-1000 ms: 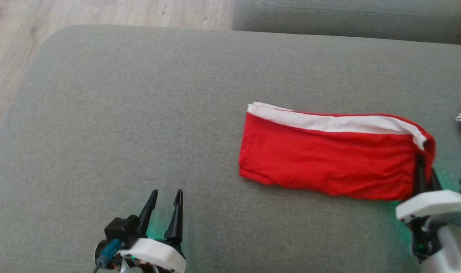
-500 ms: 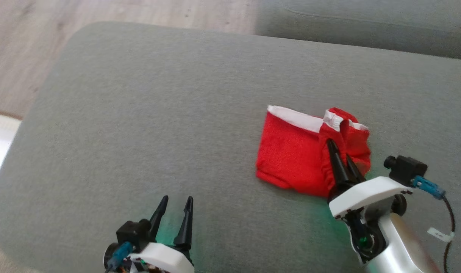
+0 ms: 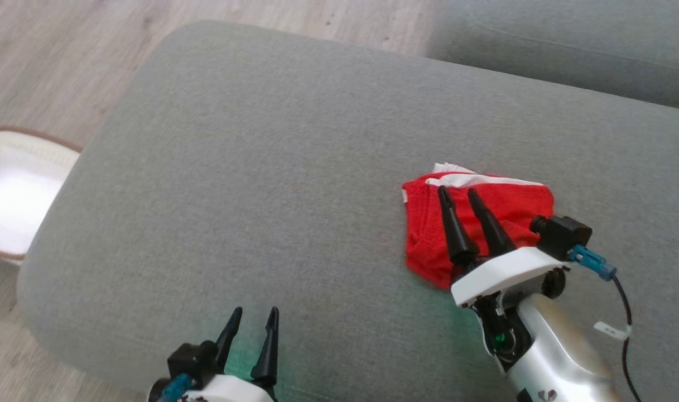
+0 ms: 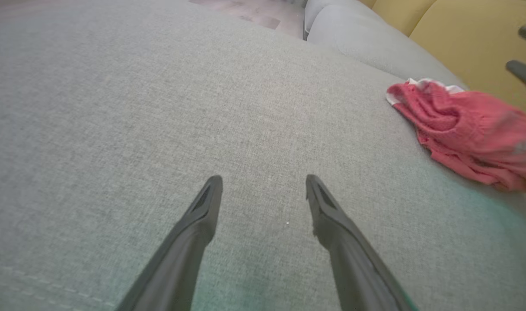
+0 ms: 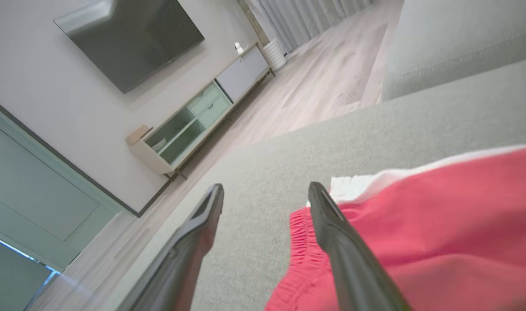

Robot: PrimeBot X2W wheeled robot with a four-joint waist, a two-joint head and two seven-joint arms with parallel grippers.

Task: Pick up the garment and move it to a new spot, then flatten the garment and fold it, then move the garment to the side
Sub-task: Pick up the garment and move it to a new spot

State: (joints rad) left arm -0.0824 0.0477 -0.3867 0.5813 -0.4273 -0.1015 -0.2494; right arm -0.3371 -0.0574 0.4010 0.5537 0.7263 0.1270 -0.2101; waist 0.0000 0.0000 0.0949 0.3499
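Listing, item one: red mesh garment with a white side stripe, lying as a compact doubled-over bundle on the broad grey woven-fabric sofa cushion point(image 3: 261, 167), on the robot's right-hand part of it. Condition: layers stacked, white band along the far edge, near edge rumpled in the left wrist view point(image 4: 466, 129).

Progress, by judgement: the garment sits on the cushion and looks folded, though loosely rather than crisply. The fold probably counts as done or nearly so. The move to the side appears to be what is left; whether this spot is already the final one cannot be told.

Item two: right claw point(image 3: 457, 191), released, holding nothing. Its two dark fingers are spread, reaching forward low over the near-left part of the bundle. In its own wrist view point(image 5: 266, 186), bare cushion shows between the fingers and one finger crosses the gathered red hem point(image 5: 440, 216).

Item three: left claw point(image 3: 255, 310), released and empty, parked low near the cushion's front edge, well apart from the garment, fingers splayed over plain fabric point(image 4: 263, 178).
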